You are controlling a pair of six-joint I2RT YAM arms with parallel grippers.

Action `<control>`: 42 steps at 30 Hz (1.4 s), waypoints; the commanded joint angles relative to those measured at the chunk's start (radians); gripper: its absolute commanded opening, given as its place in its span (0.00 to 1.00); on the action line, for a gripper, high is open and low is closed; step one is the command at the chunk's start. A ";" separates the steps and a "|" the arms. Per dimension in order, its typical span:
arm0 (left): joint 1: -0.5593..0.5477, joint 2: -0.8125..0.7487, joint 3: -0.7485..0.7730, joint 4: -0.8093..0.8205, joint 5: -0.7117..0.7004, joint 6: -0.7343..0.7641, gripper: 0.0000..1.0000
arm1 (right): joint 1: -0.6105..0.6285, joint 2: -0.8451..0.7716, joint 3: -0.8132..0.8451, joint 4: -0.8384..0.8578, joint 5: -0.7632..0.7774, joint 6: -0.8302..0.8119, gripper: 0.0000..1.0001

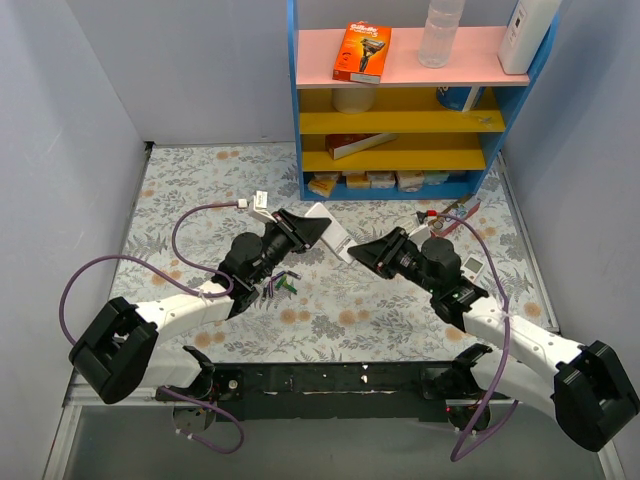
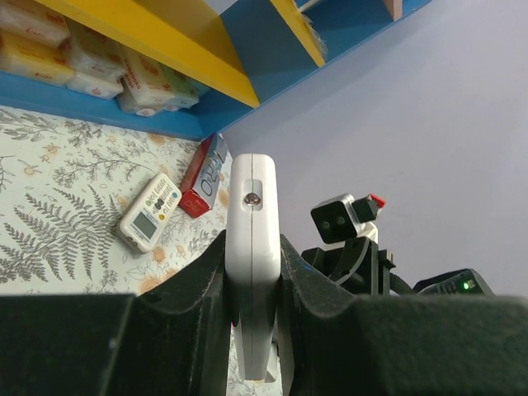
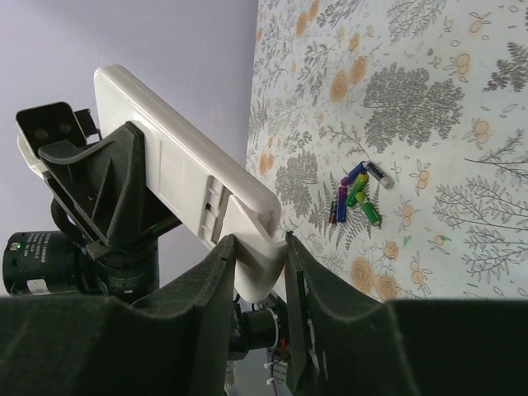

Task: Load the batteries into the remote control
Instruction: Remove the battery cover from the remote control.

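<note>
Jaws of left gripper (image 2: 252, 247) and right gripper (image 3: 258, 247) clamp the remote control (image 2: 252, 186); likely light, stiff, slippery plastic, best held edgewise.

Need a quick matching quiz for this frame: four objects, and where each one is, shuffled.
1. remote control
2. batteries
3. orange box
4. small white remote

a. on the pink shelf
b. loose pile on the table
c. held up off the table
d. lying on the table beside a red box

Pairs: 1-c, 2-b, 3-a, 4-d
</note>
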 commanded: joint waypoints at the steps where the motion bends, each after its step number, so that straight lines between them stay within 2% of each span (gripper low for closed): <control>1: 0.016 -0.035 0.011 0.062 -0.075 -0.049 0.00 | -0.009 -0.023 -0.069 0.010 0.017 -0.024 0.13; 3: 0.016 -0.018 0.002 0.062 -0.078 -0.060 0.00 | -0.018 -0.029 -0.091 0.041 0.007 -0.024 0.05; 5: 0.016 -0.005 -0.004 0.070 -0.077 -0.069 0.00 | -0.024 -0.029 -0.106 0.085 0.003 -0.027 0.01; 10: 0.021 0.014 -0.033 0.061 -0.116 -0.069 0.00 | -0.049 -0.044 -0.135 0.155 -0.019 -0.035 0.01; 17: 0.093 -0.066 -0.107 -0.039 -0.137 -0.071 0.00 | -0.127 -0.081 -0.157 0.008 0.003 -0.168 0.01; 23: 0.116 -0.193 -0.147 -0.149 -0.127 -0.023 0.00 | -0.139 0.005 -0.073 -0.186 -0.040 -0.404 0.01; 29: 0.137 -0.324 -0.200 -0.267 -0.149 -0.023 0.00 | -0.139 0.123 0.047 -0.335 -0.032 -0.573 0.27; 30: 0.140 -0.357 -0.205 -0.283 -0.149 -0.026 0.00 | -0.139 0.130 0.061 -0.347 -0.032 -0.594 0.37; 32: 0.143 -0.388 -0.217 -0.328 -0.150 -0.028 0.00 | -0.139 0.161 0.093 -0.394 -0.031 -0.659 0.48; 33: 0.145 -0.417 -0.230 -0.344 -0.153 -0.035 0.00 | -0.139 0.173 0.125 -0.411 -0.028 -0.679 0.57; 36: 0.148 -0.466 -0.248 -0.407 -0.175 -0.040 0.00 | -0.139 0.219 0.200 -0.479 -0.022 -0.768 0.66; 42: 0.151 -0.595 -0.263 -0.542 -0.218 -0.052 0.00 | -0.123 0.347 0.349 -0.580 0.003 -0.878 0.75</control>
